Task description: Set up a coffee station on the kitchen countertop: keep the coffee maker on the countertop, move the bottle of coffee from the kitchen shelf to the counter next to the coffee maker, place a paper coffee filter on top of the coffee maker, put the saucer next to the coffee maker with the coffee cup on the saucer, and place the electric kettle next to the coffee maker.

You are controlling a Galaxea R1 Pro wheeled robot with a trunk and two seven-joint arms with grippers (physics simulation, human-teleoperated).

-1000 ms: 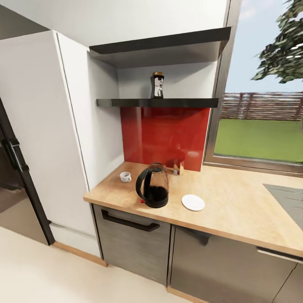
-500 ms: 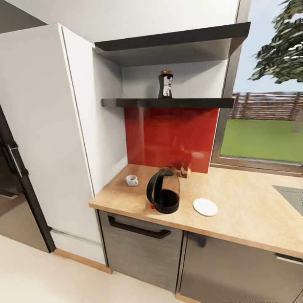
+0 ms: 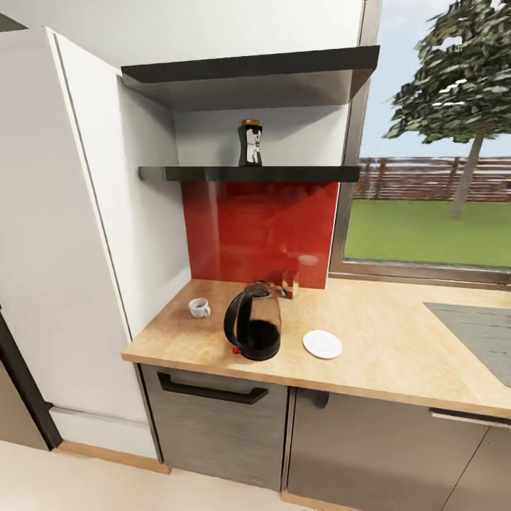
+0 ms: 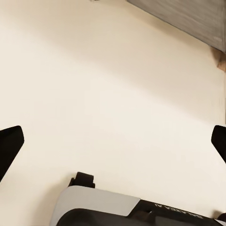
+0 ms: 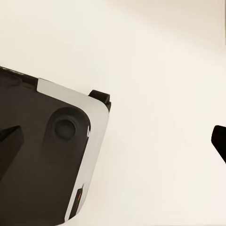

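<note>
The bottle of coffee point(image 3: 250, 143), dark with a pale label, stands on the black shelf point(image 3: 248, 173). On the light-wood countertop point(image 3: 397, 355) below, the clear-glass electric kettle point(image 3: 254, 331) sits near the front edge. The white coffee cup point(image 3: 199, 308) is to its left and the white saucer point(image 3: 322, 344) to its right, both apart from it. The coffee maker and the paper coffee filter are out of view. My left gripper point(image 4: 113, 141) and right gripper point(image 5: 113, 139) hang open over the cream floor, holding nothing.
A small clear object point(image 3: 289, 284) stands behind the kettle against the red backsplash point(image 3: 259, 227). A tall white cabinet point(image 3: 64, 248) bounds the counter's left end. A grey sink point(image 3: 475, 330) lies at the right, under a window point(image 3: 426, 213). My own base point(image 5: 47, 165) sits beneath the right gripper.
The whole head view has shifted, so the camera moved. The kettle, cup, saucer and bottle keep their places relative to each other.
</note>
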